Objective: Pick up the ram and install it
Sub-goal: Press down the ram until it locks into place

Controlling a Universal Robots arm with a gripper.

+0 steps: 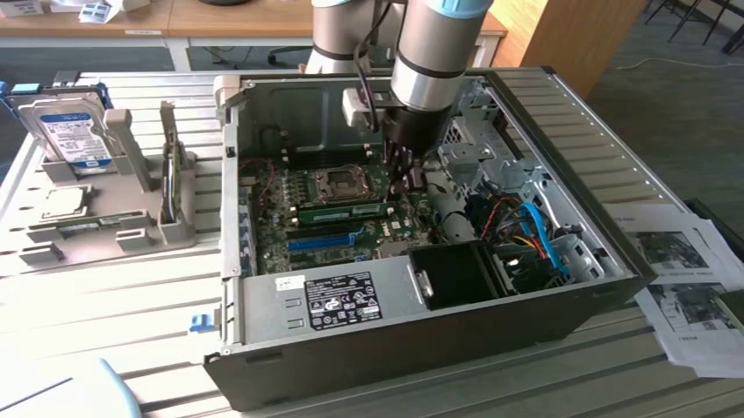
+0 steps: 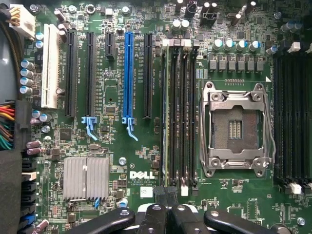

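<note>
The ram (image 1: 344, 212) sits upright on its long edge in a memory slot on the motherboard (image 1: 305, 237), inside the open computer case (image 1: 605, 261), between the CPU socket (image 1: 341, 181) and the long blue slot (image 1: 320, 241). In the wrist view the ram (image 2: 166, 112) appears edge-on as a thin green strip in the black memory slot farthest from the metal-framed CPU socket (image 2: 235, 127), with the blue slot (image 2: 128, 73) on its other side. The jaws (image 2: 167, 195) are clenched together with no gap between the fingertips, holding nothing, and they sit just off one end of the ram, near the DELL lettering (image 2: 142, 175). In the exterior view the arm (image 1: 430, 61) reaches down into the case over the board. A silver heatsink (image 2: 86, 178) lies close to the jaws. On the worktop (image 1: 117, 287) at the exterior view's left stands a grey holder (image 1: 128, 218) carrying a hard drive (image 1: 72, 131), and printed sheets (image 1: 686, 279) lie at the exterior view's right.
</note>
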